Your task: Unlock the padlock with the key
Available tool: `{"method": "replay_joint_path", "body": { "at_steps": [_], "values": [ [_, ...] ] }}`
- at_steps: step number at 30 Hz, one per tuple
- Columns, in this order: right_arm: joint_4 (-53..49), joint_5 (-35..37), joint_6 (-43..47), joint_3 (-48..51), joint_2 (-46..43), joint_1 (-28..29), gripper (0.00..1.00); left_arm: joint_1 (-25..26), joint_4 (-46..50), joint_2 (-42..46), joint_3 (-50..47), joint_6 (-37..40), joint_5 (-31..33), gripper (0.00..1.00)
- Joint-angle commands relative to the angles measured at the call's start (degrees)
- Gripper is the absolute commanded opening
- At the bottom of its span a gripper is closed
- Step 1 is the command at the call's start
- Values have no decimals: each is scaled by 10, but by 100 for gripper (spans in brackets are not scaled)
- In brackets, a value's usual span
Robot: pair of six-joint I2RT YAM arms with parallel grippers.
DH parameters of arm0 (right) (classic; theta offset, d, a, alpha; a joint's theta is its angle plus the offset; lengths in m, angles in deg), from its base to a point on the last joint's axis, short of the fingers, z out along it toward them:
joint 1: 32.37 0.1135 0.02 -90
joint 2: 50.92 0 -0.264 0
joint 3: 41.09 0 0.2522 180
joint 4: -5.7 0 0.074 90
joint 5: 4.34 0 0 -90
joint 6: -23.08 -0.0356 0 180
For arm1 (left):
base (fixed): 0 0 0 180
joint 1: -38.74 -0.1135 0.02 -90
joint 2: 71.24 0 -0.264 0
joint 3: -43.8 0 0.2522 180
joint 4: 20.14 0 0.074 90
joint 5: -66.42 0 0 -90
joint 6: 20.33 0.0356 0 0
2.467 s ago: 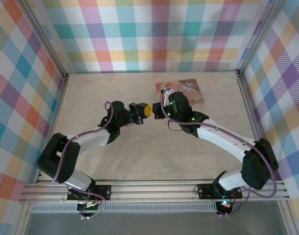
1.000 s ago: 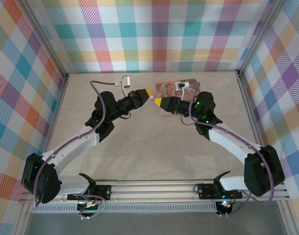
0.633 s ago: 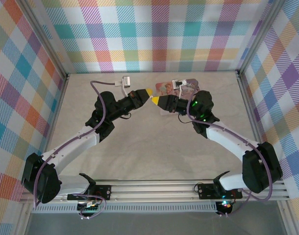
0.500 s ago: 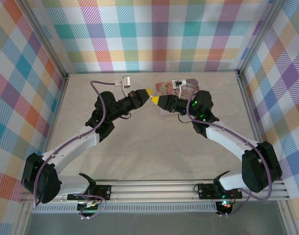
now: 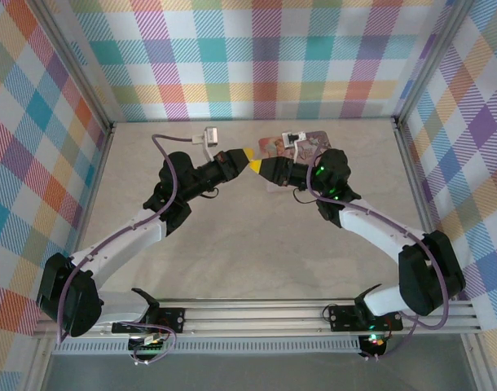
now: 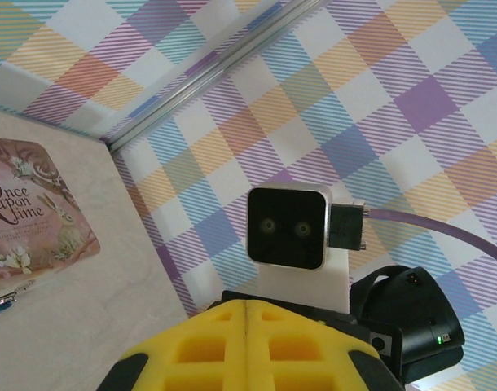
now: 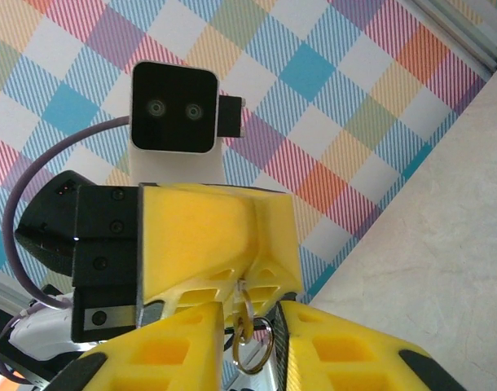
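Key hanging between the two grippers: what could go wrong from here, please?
1. The key and its ring hang from the very tips of the shut left gripper, while the right gripper stands open around them. If the left releases too soon, they could fall.
2. The right gripper might catch the ring alone, leaving the key dangling and hard to aim.
3. The padlock lies loose on the table near the tin box; it may slide when pushed.

pastel plaid walls [image 5: 265, 57] on 3 sides of a beige marbled tabletop [image 5: 232, 244], aluminium rail [image 5: 257, 314] along the near edge
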Motion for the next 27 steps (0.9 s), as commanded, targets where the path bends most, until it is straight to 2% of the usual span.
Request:
{"method": "replay_joint_path", "body": {
  "at_steps": [1,8,13,16,19,20,23,27],
  "values": [
    [27,-12,-6,-19,4,3,23,6,-15,1,1,4,9,0],
    [20,2,-2,-14,-4,4,16,6,-14,4,-3,6,12,0],
    [7,9,5,-12,-12,4,5,6,-14,8,-6,8,13,0],
    [-20,15,23,-12,-20,4,0,6,-10,12,-7,9,16,0],
    [-68,26,57,-9,-37,3,0,6,7,19,-7,17,24,1],
    [-92,29,71,-7,-43,3,0,6,12,21,-7,19,27,6],
    [-198,54,135,-12,-68,3,0,5,42,27,-2,32,39,35],
    [-399,130,246,-30,-107,3,0,1,108,31,18,65,60,50]
  ]
}}
